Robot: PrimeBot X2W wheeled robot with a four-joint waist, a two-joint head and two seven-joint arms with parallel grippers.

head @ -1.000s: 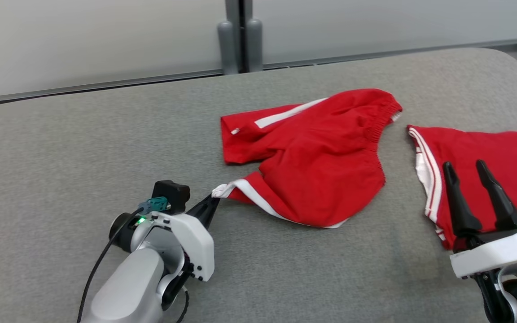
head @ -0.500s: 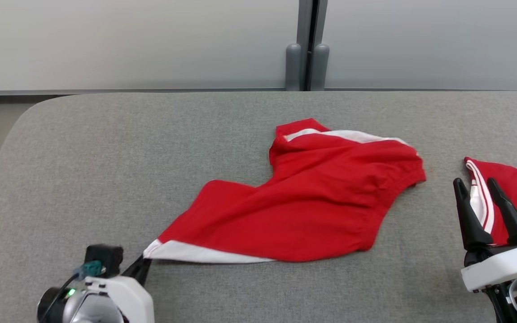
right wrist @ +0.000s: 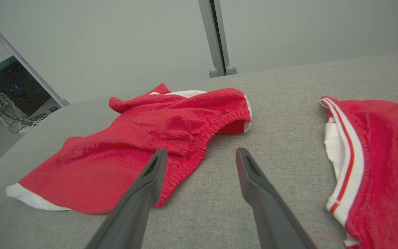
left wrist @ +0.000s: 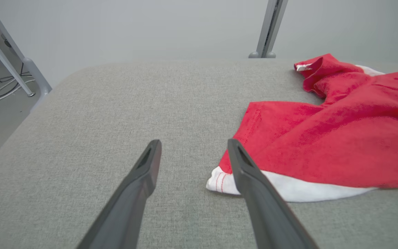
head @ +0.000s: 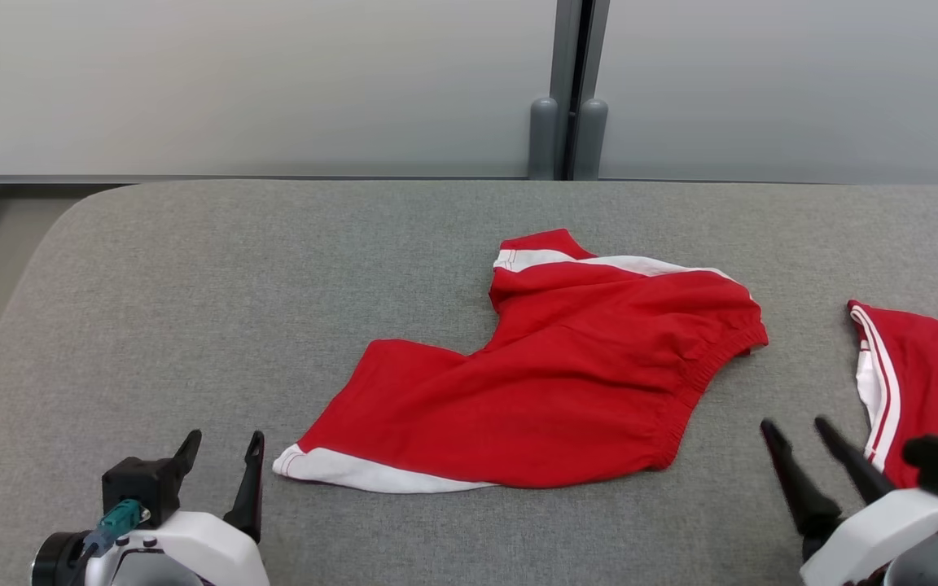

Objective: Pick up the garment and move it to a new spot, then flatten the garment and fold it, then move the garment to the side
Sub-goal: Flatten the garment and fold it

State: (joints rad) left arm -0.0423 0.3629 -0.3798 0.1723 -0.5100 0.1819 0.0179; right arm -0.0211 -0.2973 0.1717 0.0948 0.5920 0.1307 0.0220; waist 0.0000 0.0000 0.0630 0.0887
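red shorts with white hem bands (head: 550,391): rumpled mid grey felt surface (head: 192,285), likely laid for flattening | left claw (head: 225,446): open, empty, beside hem corner | right claw (head: 795,427): open, empty, near waistband

red shorts (head: 567,391) — white-trimmed, rumpled, lying mid-table

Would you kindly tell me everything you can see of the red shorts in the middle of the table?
The red cloth shorts with white trim lie wrinkled on the grey fabric-covered table, neither flat nor folded. The gathered elastic waistband faces the robot's right; one leg stretches to the near left, ending in a white hem band, while the other bunches at the far side with a white stripe. The open left claw stands beside the white hem corner, gripping nothing.
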